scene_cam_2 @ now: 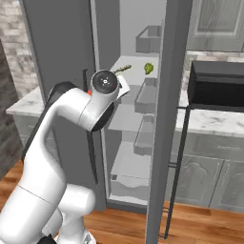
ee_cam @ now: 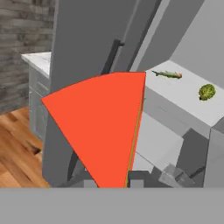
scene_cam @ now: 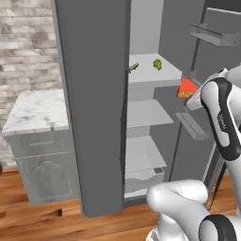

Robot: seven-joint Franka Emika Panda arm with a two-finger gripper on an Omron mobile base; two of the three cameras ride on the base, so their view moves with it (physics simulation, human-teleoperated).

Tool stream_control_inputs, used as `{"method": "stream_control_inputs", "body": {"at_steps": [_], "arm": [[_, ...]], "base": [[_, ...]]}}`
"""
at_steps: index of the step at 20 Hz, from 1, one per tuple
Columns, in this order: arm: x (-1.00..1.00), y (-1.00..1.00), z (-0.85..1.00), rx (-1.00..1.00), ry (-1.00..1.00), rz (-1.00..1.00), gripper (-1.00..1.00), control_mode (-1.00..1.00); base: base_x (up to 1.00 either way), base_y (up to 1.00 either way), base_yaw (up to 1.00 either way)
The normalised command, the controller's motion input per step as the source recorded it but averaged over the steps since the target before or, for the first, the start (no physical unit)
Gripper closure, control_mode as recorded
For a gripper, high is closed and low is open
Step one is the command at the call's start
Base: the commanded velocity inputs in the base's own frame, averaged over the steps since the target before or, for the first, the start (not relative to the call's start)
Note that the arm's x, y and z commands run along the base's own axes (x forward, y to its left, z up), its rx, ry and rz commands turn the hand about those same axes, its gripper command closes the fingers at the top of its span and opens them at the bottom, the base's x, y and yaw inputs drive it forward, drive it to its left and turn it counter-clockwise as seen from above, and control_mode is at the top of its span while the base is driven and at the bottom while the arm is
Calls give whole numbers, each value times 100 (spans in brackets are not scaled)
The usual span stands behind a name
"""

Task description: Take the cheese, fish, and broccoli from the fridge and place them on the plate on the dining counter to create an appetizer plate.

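While the fish (ee_cam: 167, 74) and the broccoli (ee_cam: 207, 92) lie apart on an upper shelf of the open fridge (scene_cam: 94, 108), the cheese (ee_cam: 103, 131) is seen clamped in the narrowly closed gripper (ee_cam: 111, 181), its orange-red wedge rising large in the hand view. In the left base view the cheese (scene_cam: 187, 88) is held in front of the fridge opening, clear of the shelves. The first of three transfers is judged to be in hand: the wedge is out but not yet delivered. The next move is expected to call for carrying it clear of the fridge door and for the base to be driven to the dining counter, where the plate is to be found
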Motion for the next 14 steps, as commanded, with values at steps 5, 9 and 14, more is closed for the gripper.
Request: {"method": "stream_control_inputs", "body": {"at_steps": [5, 9, 14], "arm": [[0, 0, 0, 0, 0, 0, 100, 100], [0, 0, 0, 0, 0, 0, 100, 100], [0, 0, 0, 0, 0, 0, 100, 100]], "base": [[-100, 38, 0], [-100, 54, 0], [-100, 91, 0]]}}
